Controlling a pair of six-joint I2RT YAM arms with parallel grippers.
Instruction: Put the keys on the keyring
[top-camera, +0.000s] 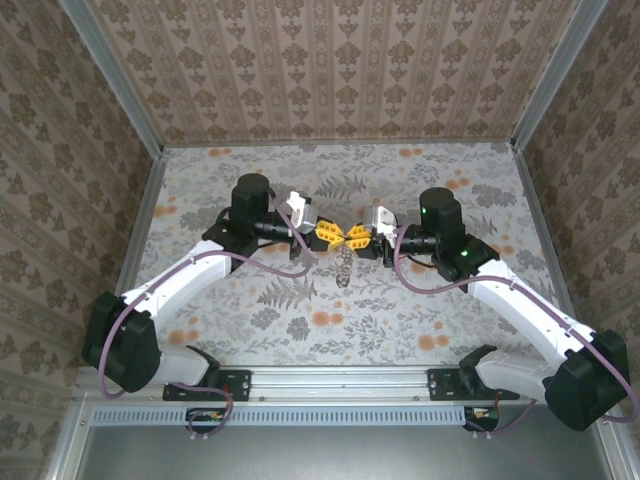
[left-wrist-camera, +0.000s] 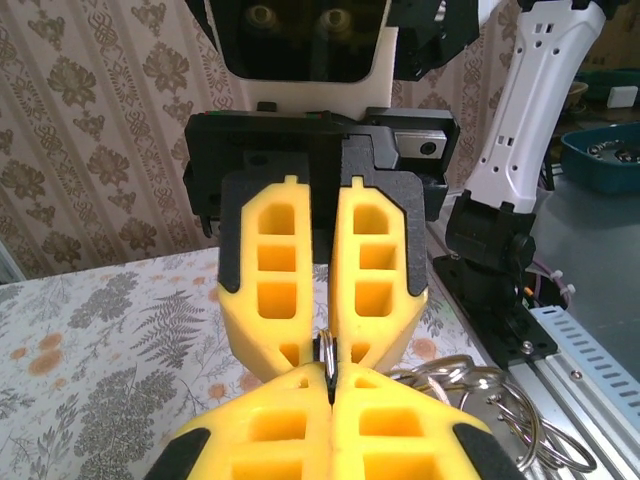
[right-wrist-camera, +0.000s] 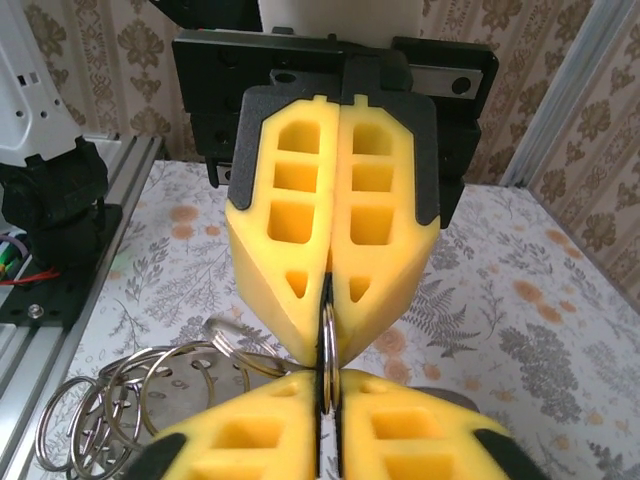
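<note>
In the top view the two white arms reach toward each other and meet near the middle of the frame, above the grey floral-patterned surface (top-camera: 250, 310). The left arm's yellow-fingered end effector (top-camera: 329, 235) and the right arm's matching yellow-fingered end effector (top-camera: 356, 237) stand tip to tip.

Between those tips sits the thin grey metal wire keyring (left-wrist-camera: 327, 352). It is seen edge-on as a narrow dark line at the centre of the left wrist view. There, the left end effector (left-wrist-camera: 330, 400) fills the bottom of the frame with its fingers pressed together on the ring. The right end effector (left-wrist-camera: 322, 335) faces it from above, also closed down to a slit, with the ring caught at its tip.

The right wrist view mirrors this. The keyring (right-wrist-camera: 327, 345) runs vertically through the closed right end effector (right-wrist-camera: 328, 410) at the bottom and up into the closed left end effector (right-wrist-camera: 328, 300).

A bunch of overlapping silver wire loops (right-wrist-camera: 130, 400) hangs beside the grip, at lower left in this view and at lower right (left-wrist-camera: 490, 400) in the left wrist view. From above, the bunch (top-camera: 343, 266) dangles just below the joined tips, too small to pick apart.
</note>
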